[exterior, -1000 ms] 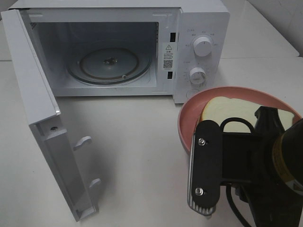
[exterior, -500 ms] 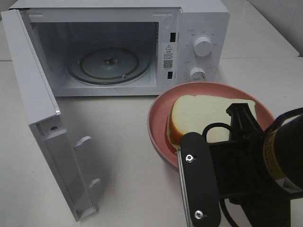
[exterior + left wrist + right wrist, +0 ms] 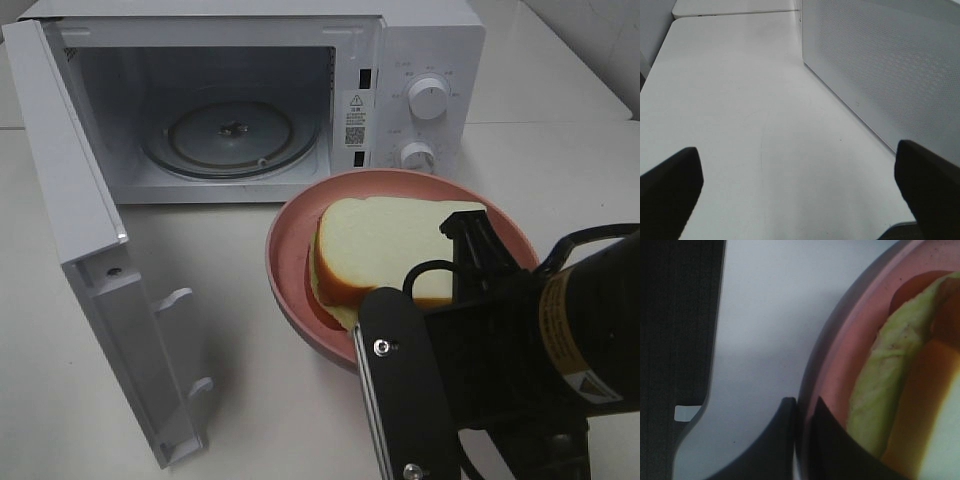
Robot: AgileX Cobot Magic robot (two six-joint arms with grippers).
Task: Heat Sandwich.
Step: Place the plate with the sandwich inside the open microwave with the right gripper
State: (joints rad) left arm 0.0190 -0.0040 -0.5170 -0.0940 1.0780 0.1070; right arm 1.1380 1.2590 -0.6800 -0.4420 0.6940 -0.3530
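The sandwich (image 3: pixel 385 245), white bread with a tan crust and pale green filling, lies on a round pink plate (image 3: pixel 290 215) in front of the open microwave (image 3: pixel 430 40). My right arm (image 3: pixel 520 350) covers the plate's near right edge in the high view. In the right wrist view my right gripper (image 3: pixel 802 440) is shut on the plate's rim (image 3: pixel 835 370), with the sandwich (image 3: pixel 920 405) just beyond the fingers. My left gripper (image 3: pixel 800 195) stands open over bare table, with nothing between its fingers.
The microwave door (image 3: pixel 70 190) is swung wide to the left, showing the glass turntable (image 3: pixel 230 135) inside. Two knobs (image 3: pixel 428 98) sit on the right panel. The left wrist view shows the door's perforated outer face (image 3: pixel 880 65) beside white table.
The right gripper has carried the plate and sandwich leftward, towards the microwave's opening. The left gripper has not moved.
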